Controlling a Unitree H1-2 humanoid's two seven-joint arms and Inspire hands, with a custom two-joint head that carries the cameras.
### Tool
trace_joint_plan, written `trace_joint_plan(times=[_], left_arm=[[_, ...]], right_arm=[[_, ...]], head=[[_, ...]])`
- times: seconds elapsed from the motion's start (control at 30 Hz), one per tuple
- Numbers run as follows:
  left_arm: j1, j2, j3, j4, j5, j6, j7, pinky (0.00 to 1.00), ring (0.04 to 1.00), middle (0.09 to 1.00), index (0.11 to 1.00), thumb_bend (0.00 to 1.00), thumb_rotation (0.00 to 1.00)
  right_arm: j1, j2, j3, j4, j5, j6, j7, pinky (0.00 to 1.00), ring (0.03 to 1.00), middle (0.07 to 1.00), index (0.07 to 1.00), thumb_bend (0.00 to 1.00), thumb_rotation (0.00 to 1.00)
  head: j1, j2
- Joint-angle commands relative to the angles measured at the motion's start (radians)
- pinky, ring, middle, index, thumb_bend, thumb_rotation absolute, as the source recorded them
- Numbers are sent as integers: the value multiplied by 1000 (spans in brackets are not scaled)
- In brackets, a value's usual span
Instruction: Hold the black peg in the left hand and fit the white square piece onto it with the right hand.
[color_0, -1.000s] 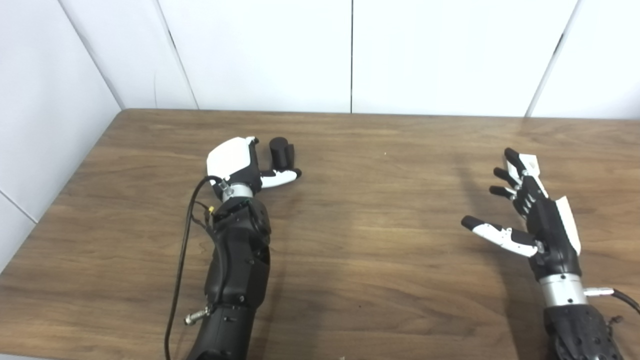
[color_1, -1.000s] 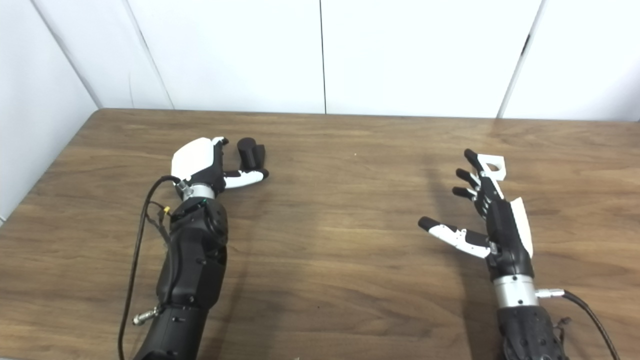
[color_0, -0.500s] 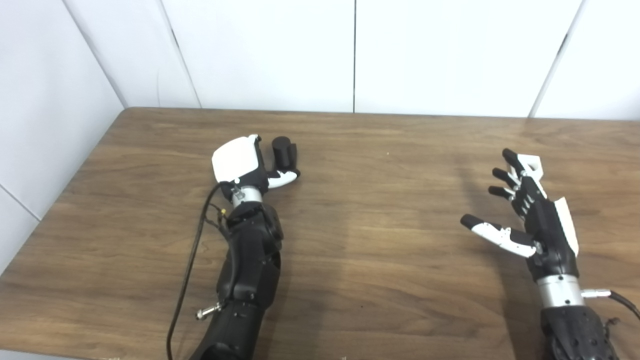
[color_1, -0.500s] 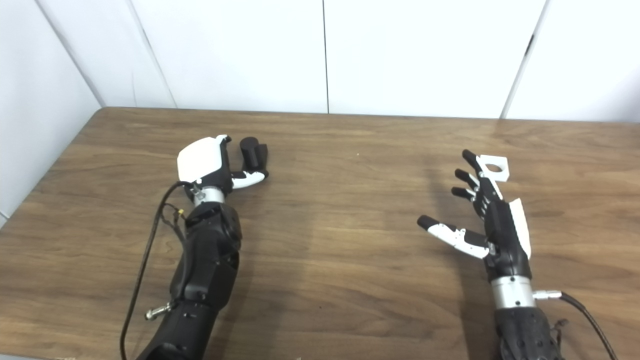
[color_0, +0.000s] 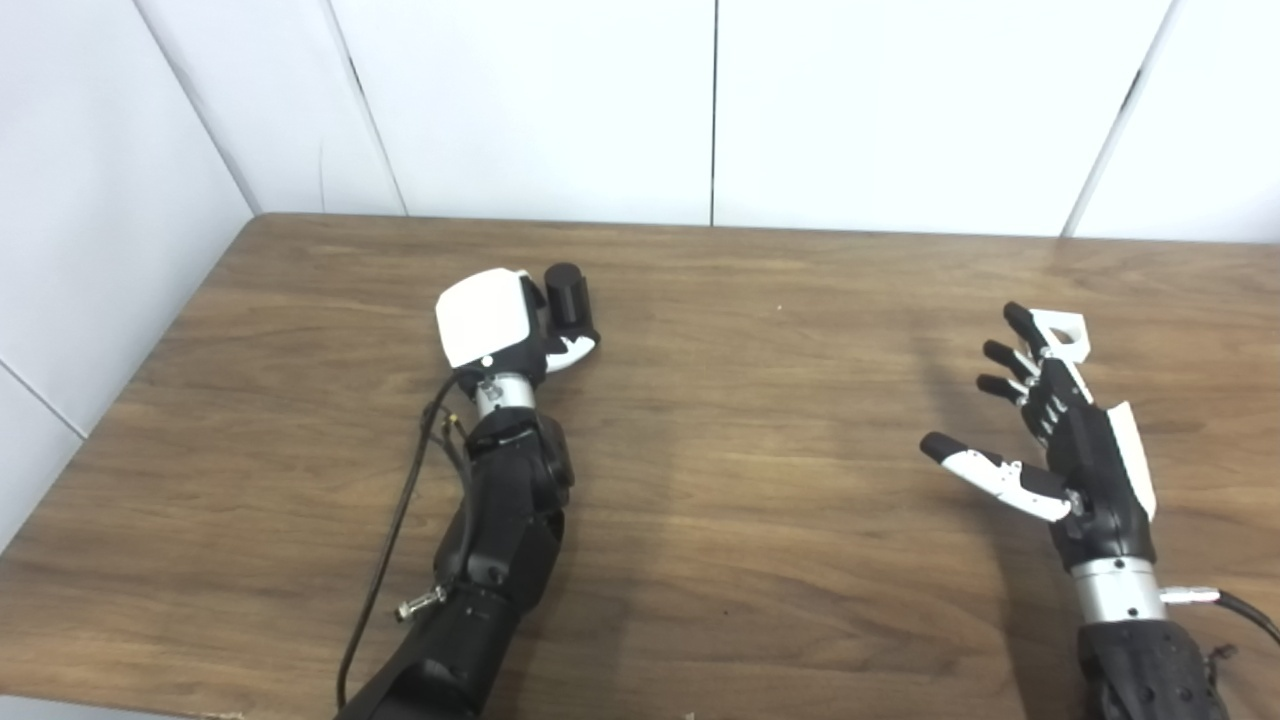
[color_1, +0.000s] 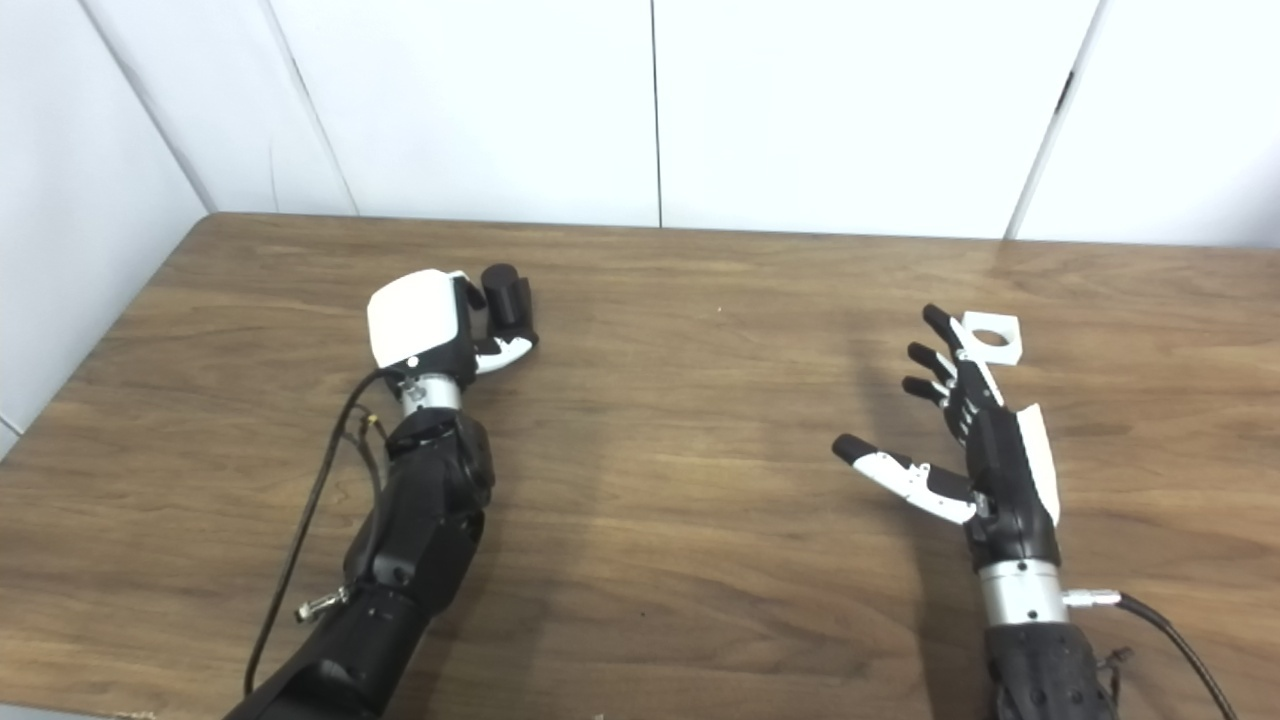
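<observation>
The black peg (color_0: 565, 294) stands upright on the wooden table (color_0: 760, 440), left of the middle. My left hand (color_0: 492, 325) is right beside it on its left. The hand's fingers cup around the peg, mostly hidden behind its white back, and the thumb lies in front of the peg's base. The white square piece (color_1: 992, 337), with a round hole, lies flat at the right. My right hand (color_1: 975, 440) is open with its fingers spread, palm facing left. Its fingertips (color_1: 935, 320) reach the piece's left edge.
White wall panels (color_0: 700, 100) stand behind the table's far edge and along its left side. A black cable (color_0: 400, 530) hangs along my left forearm. Bare wood lies between the two hands.
My left hand has moved right and closed the gap to the peg. My right hand has drawn back a little, so more of the white piece shows. The view has shifted slightly.
</observation>
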Motion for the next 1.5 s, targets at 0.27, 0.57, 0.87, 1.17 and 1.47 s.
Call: trace_joint_plan(times=[0.27,0.57,0.87,1.17,1.47], left_arm=[[-38,5,-3,92,2,4,0,397,584,655,540,923,559],[-47,-30,41,107,53,4,-60,521,703,754,638,972,663],[-47,-49,65,88,83,4,-129,645,799,843,705,984,671],[-43,-70,118,64,107,4,-193,704,858,893,780,993,718],[-49,-72,114,106,53,4,-104,633,818,851,670,909,640]], right_arm=[[-18,-1,-5,-34,9,-36,-5,776,879,962,920,736,267],[-22,1,-7,-31,6,-32,-10,771,877,955,911,734,253],[-27,-5,-7,-18,6,-45,-8,766,874,958,910,709,225],[-40,-10,-5,-5,6,-48,-4,772,877,962,915,695,222],[-38,-17,-7,-7,1,-56,-4,748,866,958,905,698,226]], head=[[-4,2],[-7,1],[-4,-2],[8,-8],[2,1]])
